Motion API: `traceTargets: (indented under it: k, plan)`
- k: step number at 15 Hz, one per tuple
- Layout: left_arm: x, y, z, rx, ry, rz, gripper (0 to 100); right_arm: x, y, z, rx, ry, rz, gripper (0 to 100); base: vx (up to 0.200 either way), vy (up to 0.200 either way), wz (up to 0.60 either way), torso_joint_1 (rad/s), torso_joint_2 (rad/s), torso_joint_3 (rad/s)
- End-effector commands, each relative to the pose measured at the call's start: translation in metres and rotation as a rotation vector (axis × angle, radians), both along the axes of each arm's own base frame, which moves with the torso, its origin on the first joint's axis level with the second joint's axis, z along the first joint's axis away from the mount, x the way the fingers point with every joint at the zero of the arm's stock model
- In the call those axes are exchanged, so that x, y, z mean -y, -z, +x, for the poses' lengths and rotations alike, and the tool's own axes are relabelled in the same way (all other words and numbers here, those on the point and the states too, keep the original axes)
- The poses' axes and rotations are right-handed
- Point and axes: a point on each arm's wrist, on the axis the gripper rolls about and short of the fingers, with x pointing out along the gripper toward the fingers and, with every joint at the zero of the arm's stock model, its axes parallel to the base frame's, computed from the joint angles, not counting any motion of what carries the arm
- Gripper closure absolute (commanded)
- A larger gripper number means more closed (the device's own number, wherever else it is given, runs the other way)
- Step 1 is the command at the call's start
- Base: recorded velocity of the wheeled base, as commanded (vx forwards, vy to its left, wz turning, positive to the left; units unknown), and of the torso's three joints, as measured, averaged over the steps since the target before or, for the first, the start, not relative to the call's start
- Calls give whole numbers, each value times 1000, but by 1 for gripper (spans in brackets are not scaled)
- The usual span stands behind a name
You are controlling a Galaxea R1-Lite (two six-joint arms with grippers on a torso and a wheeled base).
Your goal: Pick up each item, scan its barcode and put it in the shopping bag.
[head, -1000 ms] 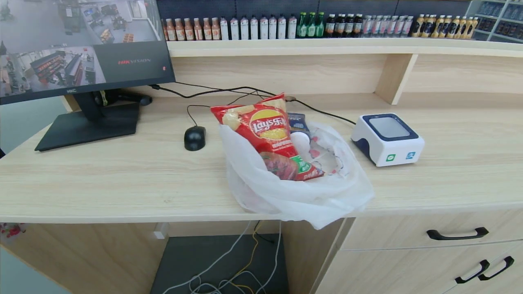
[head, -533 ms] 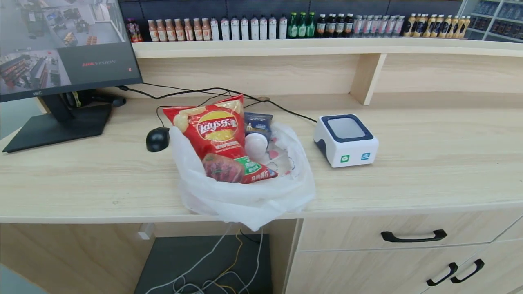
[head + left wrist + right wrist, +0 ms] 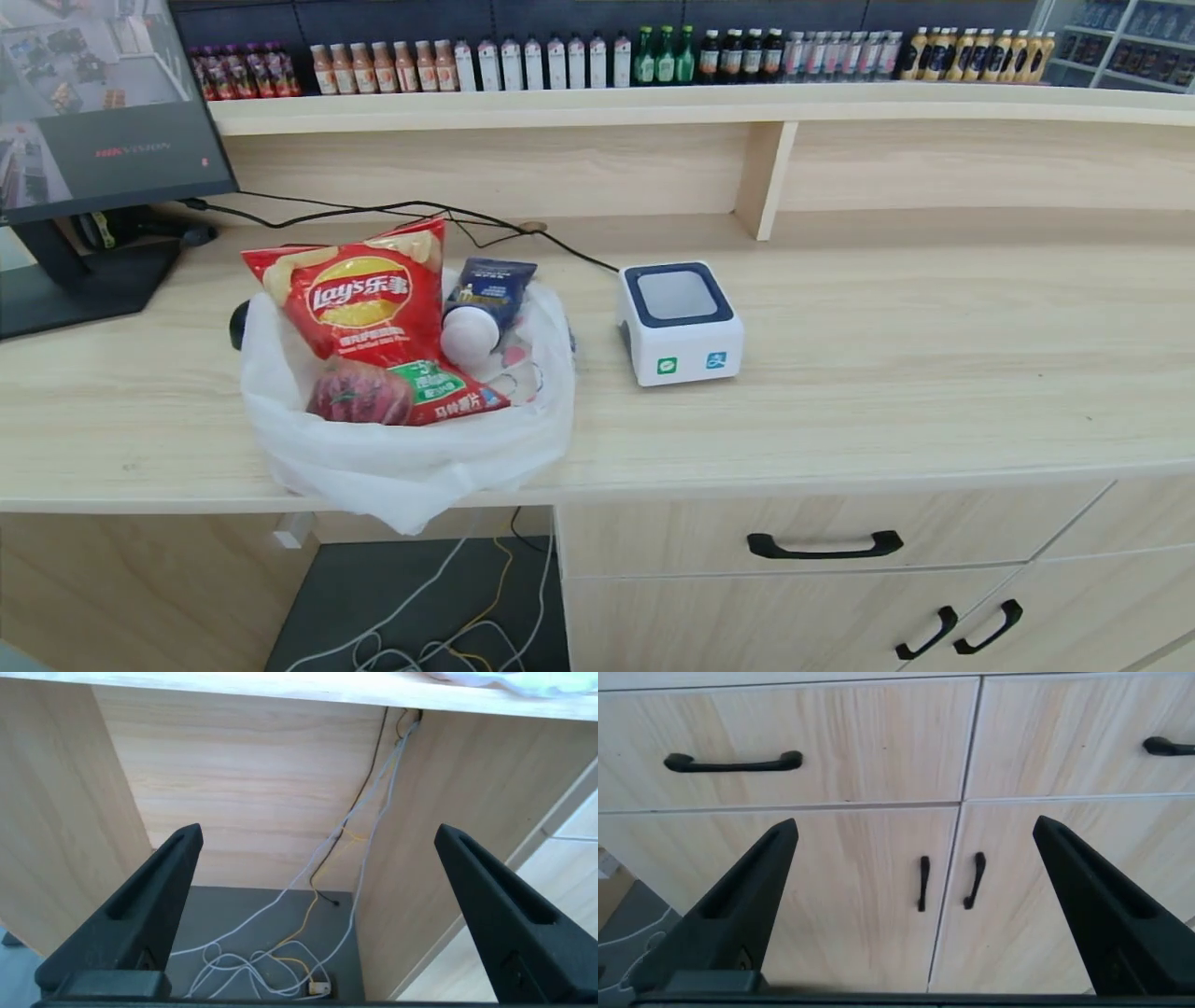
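red chip bag stands in the shopping bag, 9 o'clock of the scanner; likely light, slippery, crushable, so pinch its top seam. left gripper and right gripper fingers spread apart, empty.

Counter lies open at 3 o'clock of scanner. Shopping bag and monitor block its 9 o'clock side.
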Motion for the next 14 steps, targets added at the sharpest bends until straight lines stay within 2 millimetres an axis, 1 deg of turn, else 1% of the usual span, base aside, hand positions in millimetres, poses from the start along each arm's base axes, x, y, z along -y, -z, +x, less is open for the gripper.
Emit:
traceTargets:
  k: [1, 14]
  plan:
    - [0, 0, 0, 0, 0, 0, 0, 0, 0, 0, 0, 0, 1, 0, 0, -200, 0, 7, -2, -7]
    - [0, 0, 0, 2, 0, -2, 0, 0, 0, 0, 0, 0, -1, 0, 0, 0, 0, 0, 0, 0]
